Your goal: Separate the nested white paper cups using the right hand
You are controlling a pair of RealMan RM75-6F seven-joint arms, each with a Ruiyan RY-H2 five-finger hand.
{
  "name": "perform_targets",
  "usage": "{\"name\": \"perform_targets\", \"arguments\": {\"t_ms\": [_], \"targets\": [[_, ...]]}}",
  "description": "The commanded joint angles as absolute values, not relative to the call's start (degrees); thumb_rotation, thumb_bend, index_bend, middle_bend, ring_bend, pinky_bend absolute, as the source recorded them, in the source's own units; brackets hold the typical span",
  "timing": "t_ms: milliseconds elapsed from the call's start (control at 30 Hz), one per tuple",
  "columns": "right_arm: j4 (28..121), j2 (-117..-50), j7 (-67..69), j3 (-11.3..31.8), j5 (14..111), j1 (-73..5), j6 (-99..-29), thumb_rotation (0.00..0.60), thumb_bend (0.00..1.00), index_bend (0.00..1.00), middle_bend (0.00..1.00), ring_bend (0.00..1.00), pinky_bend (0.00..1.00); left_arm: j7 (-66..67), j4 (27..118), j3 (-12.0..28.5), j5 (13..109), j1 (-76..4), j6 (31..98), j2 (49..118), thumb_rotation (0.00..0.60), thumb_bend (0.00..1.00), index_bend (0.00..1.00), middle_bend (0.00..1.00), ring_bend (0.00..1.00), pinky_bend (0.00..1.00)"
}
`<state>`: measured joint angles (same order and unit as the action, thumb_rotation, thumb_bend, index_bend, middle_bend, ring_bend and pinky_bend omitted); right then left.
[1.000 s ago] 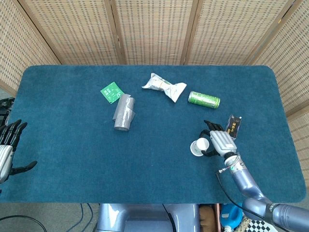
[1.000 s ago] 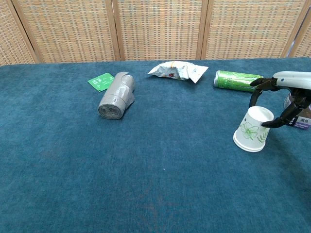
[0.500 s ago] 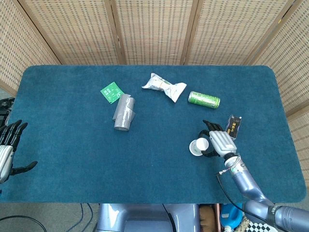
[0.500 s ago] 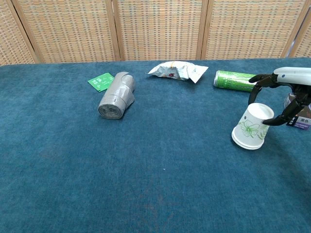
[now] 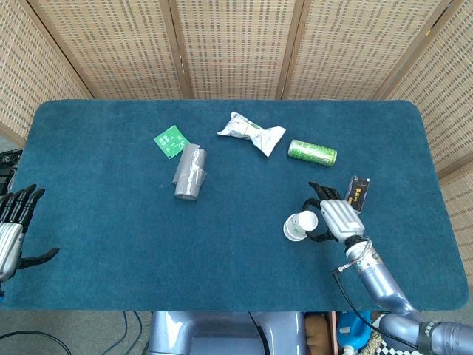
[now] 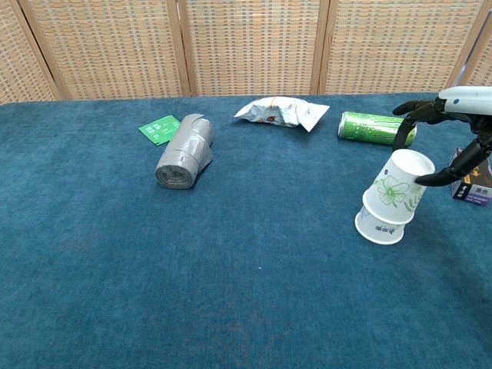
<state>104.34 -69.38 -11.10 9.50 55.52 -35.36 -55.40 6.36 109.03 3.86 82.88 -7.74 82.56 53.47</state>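
Two white paper cups, the upper with a green flower print, stand upside down at the right of the table, one partly pulled off the other. My right hand (image 6: 455, 142) grips the upper cup (image 6: 401, 187) near its base and holds it tilted and raised. Below it the lower cup (image 6: 377, 226) shows its rim on the cloth. In the head view the upper cup (image 5: 308, 220), the lower cup (image 5: 292, 230) and my right hand (image 5: 336, 217) sit close together. My left hand (image 5: 13, 231) hangs over the table's left edge with fingers spread, holding nothing.
A green can (image 6: 375, 127) lies behind the cups and a small dark box (image 6: 473, 184) lies just right of the hand. Further left lie a white snack bag (image 5: 251, 132), a grey roll (image 5: 190, 171) and a green packet (image 5: 171, 140) on the blue table (image 5: 96, 222).
My right hand has lifted the outer cup up and slightly to the left. The inner cup has slid out below it and now shows as a second rim.
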Motion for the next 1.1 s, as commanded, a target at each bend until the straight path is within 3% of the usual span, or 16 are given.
{"name": "perform_targets", "arguments": {"t_ms": [33, 567, 833, 1100], "targets": [[105.04, -68.91, -11.01, 9.59, 55.75, -35.32, -55.6, 0.6, 0.41, 0.42, 0.0, 0.0, 0.0, 6.17, 109.0, 3.91, 82.79, -7.72, 82.6, 53.43, 0.6, 0.06, 0.0, 0.0, 0.0, 0.0], [116.15, -57.02, -8.44, 11.61, 62.14, -32.94, -59.01, 0.6, 0.41, 0.42, 0.0, 0.0, 0.0, 5.9, 108.86, 3.94, 82.65, -7.8, 82.49, 53.36, 0.6, 0.06, 0.0, 0.0, 0.0, 0.0], [113.64, -54.12, -4.3, 10.38, 62.97, -30.44, -58.75, 0.6, 0.41, 0.42, 0.0, 0.0, 0.0, 6.41, 109.15, 3.72, 83.02, -7.78, 82.5, 53.48, 0.6, 0.06, 0.0, 0.0, 0.0, 0.0], [104.37, -57.07, -2.23, 8.04, 63.93, -29.18, -57.11, 0.6, 0.41, 0.42, 0.0, 0.0, 0.0, 6.58, 109.14, 3.62, 83.01, -7.77, 82.43, 53.58, 0.6, 0.06, 0.0, 0.0, 0.0, 0.0]]}}
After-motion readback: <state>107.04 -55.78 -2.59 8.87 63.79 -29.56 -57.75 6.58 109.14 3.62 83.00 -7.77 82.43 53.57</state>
